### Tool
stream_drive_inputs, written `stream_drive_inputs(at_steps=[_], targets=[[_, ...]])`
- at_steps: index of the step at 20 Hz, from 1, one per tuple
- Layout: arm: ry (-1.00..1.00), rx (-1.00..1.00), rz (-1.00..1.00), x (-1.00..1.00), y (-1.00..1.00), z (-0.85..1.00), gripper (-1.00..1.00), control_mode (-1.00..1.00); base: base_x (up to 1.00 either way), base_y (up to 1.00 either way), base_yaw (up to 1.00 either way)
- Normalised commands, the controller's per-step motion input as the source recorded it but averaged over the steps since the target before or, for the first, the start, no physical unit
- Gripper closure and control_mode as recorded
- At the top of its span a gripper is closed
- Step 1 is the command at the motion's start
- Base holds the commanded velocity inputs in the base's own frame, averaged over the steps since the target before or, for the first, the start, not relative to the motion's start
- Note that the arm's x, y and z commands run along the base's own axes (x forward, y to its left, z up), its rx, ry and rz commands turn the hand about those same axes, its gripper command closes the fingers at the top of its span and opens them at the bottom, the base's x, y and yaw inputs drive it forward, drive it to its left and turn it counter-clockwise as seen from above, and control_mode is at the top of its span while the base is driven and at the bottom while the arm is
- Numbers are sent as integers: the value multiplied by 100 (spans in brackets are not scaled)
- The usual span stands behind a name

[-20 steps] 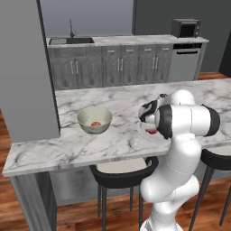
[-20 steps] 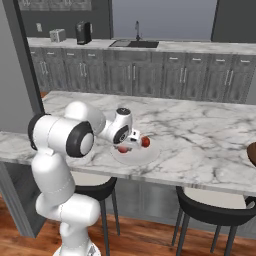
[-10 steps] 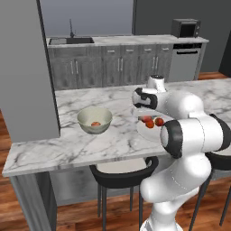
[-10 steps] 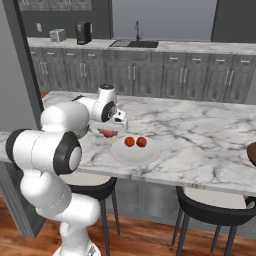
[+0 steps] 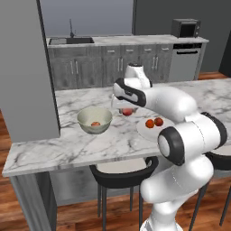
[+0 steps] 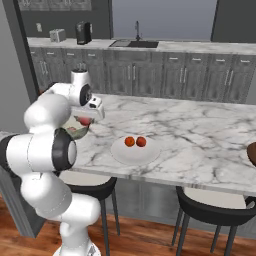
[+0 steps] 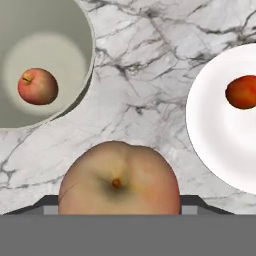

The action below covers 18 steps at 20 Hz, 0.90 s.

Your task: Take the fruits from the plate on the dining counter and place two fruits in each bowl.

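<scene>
**Gripper carried a third fruit off the plate toward the pale bowl**

Gripper in the left base view was pinching a red fruit above the marble counter, between the pale bowl and the white plate. A second before, the hand had been down at the plate; half a second before, it was lifting away with the fruit. By my judgement the bowl's second fruit was on its way. One fruit lay in the bowl and two remained on the plate.

From the right base view, the gripper held the fruit just beside the bowl's rim, well apart from the plate with its two fruits. A dark brown bowl sat at the far right edge, its inside hidden.

Through the hand view, the held fruit sat over bare marble, the bowl with one fruit at upper left, the plate and one fruit at right.

Count: four fruits, two bowls, one plate
</scene>
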Motion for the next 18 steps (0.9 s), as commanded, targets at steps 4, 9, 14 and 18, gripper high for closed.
stream_drive_inputs(at_steps=[4,9,14,18], targets=[[5,0,0,39,100,11,100,-100,0,0,0],[10,-1,0,36,97,5,100,-100,0,0,0],[5,-5,0,46,38,-55,100,-100,0,0,0],[0,0,2,55,0,-55,100,-100,0,0,0]])
